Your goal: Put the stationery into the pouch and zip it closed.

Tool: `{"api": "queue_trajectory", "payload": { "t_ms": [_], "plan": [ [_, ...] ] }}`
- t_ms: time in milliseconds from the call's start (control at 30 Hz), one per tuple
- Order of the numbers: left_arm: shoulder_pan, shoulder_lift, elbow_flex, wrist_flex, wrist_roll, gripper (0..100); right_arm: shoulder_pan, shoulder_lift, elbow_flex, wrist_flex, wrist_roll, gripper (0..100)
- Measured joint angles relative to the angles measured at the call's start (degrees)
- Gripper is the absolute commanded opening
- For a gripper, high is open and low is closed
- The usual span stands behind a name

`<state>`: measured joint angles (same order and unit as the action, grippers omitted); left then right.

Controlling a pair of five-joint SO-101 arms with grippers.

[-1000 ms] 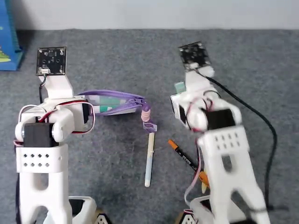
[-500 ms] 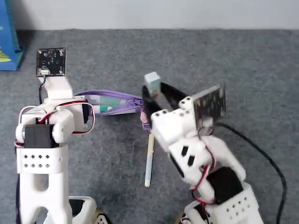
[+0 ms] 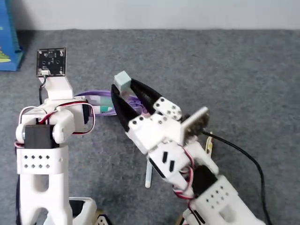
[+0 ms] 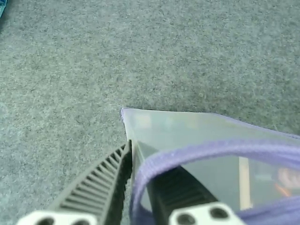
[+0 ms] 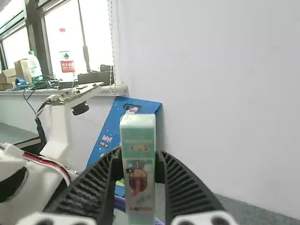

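On the grey carpet (image 3: 243, 70), the clear pouch (image 4: 187, 136) is held open at its purple rim by the clamped left gripper (image 4: 132, 150). A mint eraser (image 3: 123, 80) is pinched in the right gripper (image 5: 137, 157), raised near the pouch's mouth. A pen (image 3: 149, 166) is yet to be packed, and the zip is not yet closed.

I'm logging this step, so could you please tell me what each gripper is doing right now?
Left gripper: shut on the pouch edge.
Right gripper: shut on the eraser.

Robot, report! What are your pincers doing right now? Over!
Left pincer shut on pouch edge. Right pincer shut on small green box, held up near pouch. White pen lies on the table, not packed yet. Over.
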<state>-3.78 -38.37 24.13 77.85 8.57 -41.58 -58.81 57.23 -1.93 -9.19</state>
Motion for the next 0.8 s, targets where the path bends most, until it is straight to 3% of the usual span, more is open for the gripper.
{"api": "queue_trajectory", "payload": {
  "t_ms": [300, 467, 667, 800],
  "plan": [
    [0.00, 0.18, 0.00, 0.00, 0.00, 1, -0.18, 14.59, 0.00, -7.21, -2.37, 0.8],
    [0.00, 0.26, 0.00, 0.00, 0.00, 1, -0.18, 15.56, 0.00, -7.38, -2.37, 2.3],
    [0.00, 0.26, 0.00, -0.18, 0.00, 1, -0.26, 15.56, 0.00, -6.33, -2.37, 22.6],
    [0.00, 0.35, 0.00, -0.18, 0.00, 1, -0.44, 15.56, 0.00, -5.36, -2.37, 23.7]
  ]
}}
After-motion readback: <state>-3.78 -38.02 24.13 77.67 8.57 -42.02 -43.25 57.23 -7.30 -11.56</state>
